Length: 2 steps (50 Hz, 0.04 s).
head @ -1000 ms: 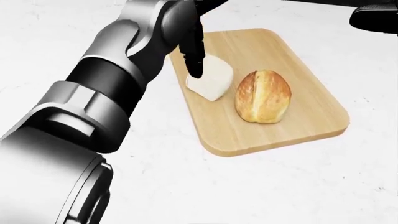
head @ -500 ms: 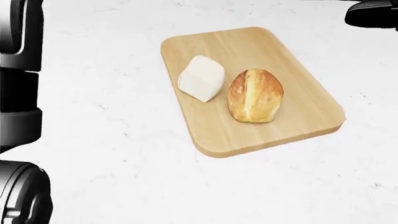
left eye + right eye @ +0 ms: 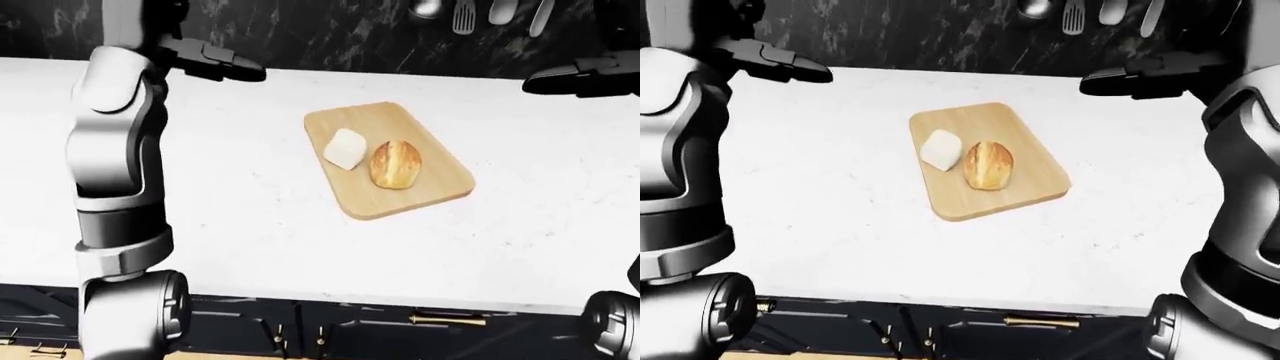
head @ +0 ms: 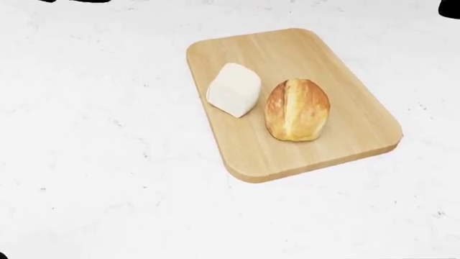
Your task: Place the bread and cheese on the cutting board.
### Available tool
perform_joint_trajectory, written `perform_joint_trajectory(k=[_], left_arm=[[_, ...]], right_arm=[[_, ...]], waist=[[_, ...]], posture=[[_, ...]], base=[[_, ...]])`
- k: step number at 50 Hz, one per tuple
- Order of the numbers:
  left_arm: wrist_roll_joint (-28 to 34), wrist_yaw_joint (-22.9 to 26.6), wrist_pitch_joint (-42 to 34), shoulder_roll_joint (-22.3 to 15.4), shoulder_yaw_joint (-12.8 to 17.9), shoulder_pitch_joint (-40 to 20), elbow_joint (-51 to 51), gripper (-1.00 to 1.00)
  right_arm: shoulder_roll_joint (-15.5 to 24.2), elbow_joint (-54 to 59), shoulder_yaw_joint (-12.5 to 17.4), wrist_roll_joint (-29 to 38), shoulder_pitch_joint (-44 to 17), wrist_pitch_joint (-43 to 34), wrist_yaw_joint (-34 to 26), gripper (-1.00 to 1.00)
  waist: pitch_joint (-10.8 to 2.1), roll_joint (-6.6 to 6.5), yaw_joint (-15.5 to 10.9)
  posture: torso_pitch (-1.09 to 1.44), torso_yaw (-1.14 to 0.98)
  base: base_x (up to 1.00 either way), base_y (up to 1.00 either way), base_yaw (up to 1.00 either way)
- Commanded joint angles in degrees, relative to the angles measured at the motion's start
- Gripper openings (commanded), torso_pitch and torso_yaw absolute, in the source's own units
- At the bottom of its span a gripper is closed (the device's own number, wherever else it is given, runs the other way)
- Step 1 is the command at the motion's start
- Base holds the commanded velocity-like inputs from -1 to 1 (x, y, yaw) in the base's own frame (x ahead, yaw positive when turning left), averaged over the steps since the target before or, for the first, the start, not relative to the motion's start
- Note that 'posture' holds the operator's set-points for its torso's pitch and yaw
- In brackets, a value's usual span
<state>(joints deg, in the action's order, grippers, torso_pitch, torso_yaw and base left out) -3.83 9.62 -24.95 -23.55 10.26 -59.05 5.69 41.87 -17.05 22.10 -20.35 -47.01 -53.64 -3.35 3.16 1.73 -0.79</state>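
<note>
Wooden rounded cutting board carried pale cheese wedge at 9 o'clock of golden crusty bread loaf, not touching. Left hand, right hand splayed, empty. Best kept clear.

One cutting board, one cheese wedge, one bread loaf, and two robot hands were counted: left hand, right hand.

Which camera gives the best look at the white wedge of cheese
The head view: the white wedge of cheese appears largest there, lying on the wooden cutting board beside the bread. Both eye views show it too, unobstructed but much smaller.
</note>
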Motion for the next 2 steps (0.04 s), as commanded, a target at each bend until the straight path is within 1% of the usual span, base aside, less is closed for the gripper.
perform_joint_trajectory(k=[1,2], left_arm=[[-0.32,-0.57,2.67,-0.87,0.75,-0.81,-1.48,1.0],[-0.68,-0.72,3.04,-0.86,0.95,-0.5,-1.44,1.0]], right_arm=[[1.25,-1.42,1.61,-0.61,-1.5,2.51,0.39,1.0],[1.45,-1.44,1.63,-0.85,-1.48,2.63,0.68,1.0]], waist=[[-1.43,0.13,0.01],[-1.46,0.08,0.01]], posture=[[0.0,0.0],[0.0,0.0]], base=[[0.0,0.0,0.0],[0.0,0.0,0.0]])
